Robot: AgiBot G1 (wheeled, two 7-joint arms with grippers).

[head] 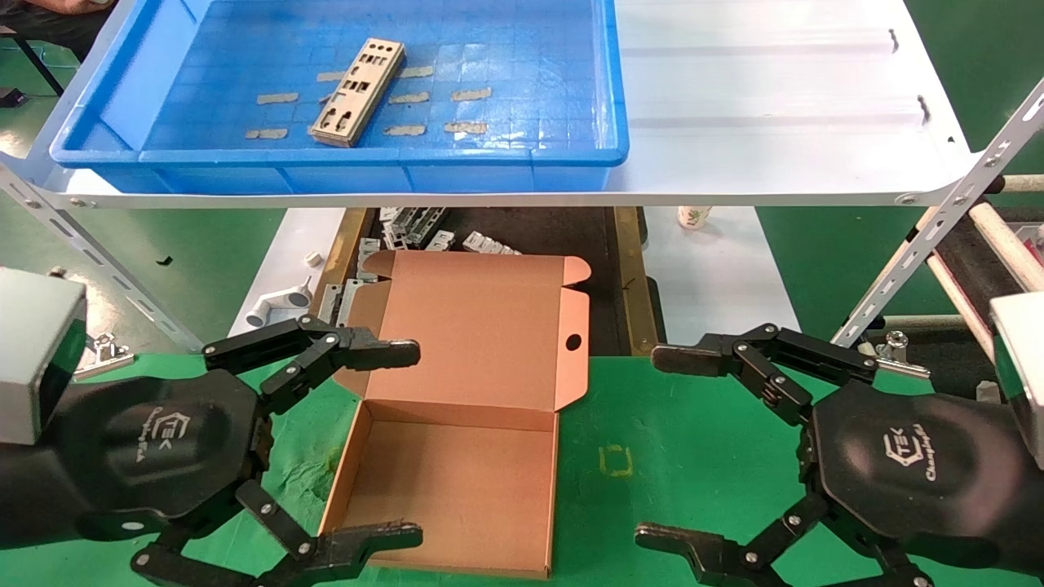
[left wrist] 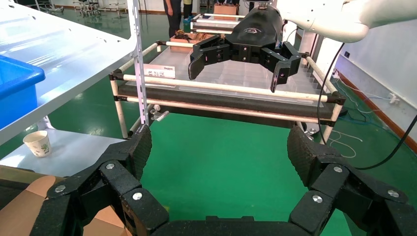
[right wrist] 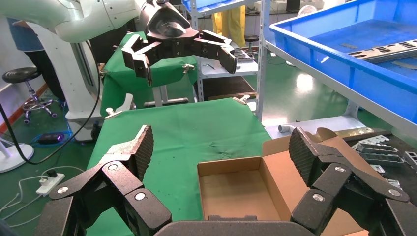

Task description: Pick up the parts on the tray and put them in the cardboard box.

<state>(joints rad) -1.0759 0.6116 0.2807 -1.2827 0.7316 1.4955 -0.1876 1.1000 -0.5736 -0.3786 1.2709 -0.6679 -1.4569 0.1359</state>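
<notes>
Evidently nothing is gripped yet: left hand (head: pixel 391 444) and right hand (head: pixel 665 448) are held spread beside the cardboard box (head: pixel 457 481), its lid open for the part (head: pixel 357 92).

Bright, even light falls from overhead — I see only soft shadows. The white shelf (head: pixel 775 98) throws back pale glare in streaks, and a band of shade lies beneath it. The green worktop (head: pixel 669 456) is evenly lit. From my right wrist the floor (right wrist: pixel 300 83) shines in one glossy patch — my gripper fingers (right wrist: pixel 314 157) sit close and slightly soft.
</notes>
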